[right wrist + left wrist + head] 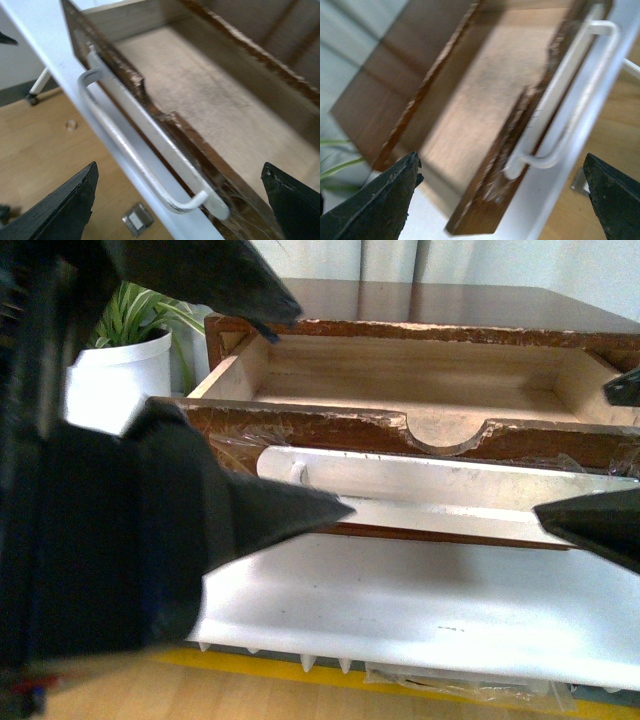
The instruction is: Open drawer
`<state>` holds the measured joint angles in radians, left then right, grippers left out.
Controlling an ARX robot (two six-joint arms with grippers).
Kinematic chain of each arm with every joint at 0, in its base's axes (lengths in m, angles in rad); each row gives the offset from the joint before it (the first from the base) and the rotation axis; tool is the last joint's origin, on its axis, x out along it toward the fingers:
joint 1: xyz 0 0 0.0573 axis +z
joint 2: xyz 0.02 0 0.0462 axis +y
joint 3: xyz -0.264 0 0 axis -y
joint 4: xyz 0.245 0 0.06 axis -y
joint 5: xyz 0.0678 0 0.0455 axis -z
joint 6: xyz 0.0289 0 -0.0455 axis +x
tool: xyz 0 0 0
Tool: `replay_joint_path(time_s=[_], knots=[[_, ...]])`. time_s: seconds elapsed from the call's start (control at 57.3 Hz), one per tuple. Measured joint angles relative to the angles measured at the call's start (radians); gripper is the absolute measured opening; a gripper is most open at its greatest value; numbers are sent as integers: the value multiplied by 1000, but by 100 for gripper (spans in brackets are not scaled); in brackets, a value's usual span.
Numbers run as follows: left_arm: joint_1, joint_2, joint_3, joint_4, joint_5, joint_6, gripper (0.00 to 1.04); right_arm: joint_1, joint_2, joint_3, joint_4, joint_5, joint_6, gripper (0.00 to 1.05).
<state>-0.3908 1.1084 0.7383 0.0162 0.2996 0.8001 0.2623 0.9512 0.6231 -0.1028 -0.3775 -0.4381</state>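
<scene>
The drawer (pixel 330 425) stands pulled out, its pale wood inside (pixel 400 375) showing, with a half-round notch (pixel 440 435) in the chipped top edge. Its long white bar handle (pixel 440 485) runs across the front. My left gripper (pixel 325 410) is open at the drawer's left end, holding nothing. My right gripper (pixel 570 452) is open at the right end, also empty. In the left wrist view the open gripper (pixel 501 165) spans the handle's end (pixel 530 160) and the drawer front (pixel 485 205) without touching. In the right wrist view the gripper (pixel 180 170) spans the handle's other end (pixel 190 202).
A white ledge (pixel 400 610) lies under the drawer front. The dark-wood cabinet top (pixel 420 300) is behind. A plant in a white pot (pixel 130 350) stands at the left. Wooden floor with a yellow strip (pixel 250 665) lies below. A small metal piece (pixel 136 218) lies on the floor.
</scene>
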Motion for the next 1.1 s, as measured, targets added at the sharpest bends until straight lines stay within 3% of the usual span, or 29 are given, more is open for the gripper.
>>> replay_joint_path(time_s=[0.209, 0.523, 0.61, 0.715, 0.837, 0.89, 0.924, 0.977, 1.099], knots=[[133, -272, -226, 199, -164, -333, 99, -5, -292, -208, 94, 200, 218, 96], [320, -650, -476, -17, -315, -739, 99, 64, -680, -369, -34, 485, 408, 96], [368, -726, -515, -101, -323, -804, 99, 40, -743, -393, -28, 500, 481, 96], [376, -740, -522, -110, -319, -838, 99, -13, -769, -412, -3, 519, 550, 96], [377, -743, -522, -110, -317, -851, 99, -16, -771, -415, -3, 516, 571, 96], [382, -763, -552, -31, -306, -838, 93, -13, -774, -419, 8, 534, 570, 94], [385, -783, -595, 70, -300, -830, 86, -9, -786, -439, 58, 591, 535, 88], [386, -806, -628, 143, -300, -823, 77, -19, -803, -460, 82, 602, 501, 79], [388, -844, -650, 161, -301, -815, 55, -72, -834, -494, 88, 555, 460, 58]])
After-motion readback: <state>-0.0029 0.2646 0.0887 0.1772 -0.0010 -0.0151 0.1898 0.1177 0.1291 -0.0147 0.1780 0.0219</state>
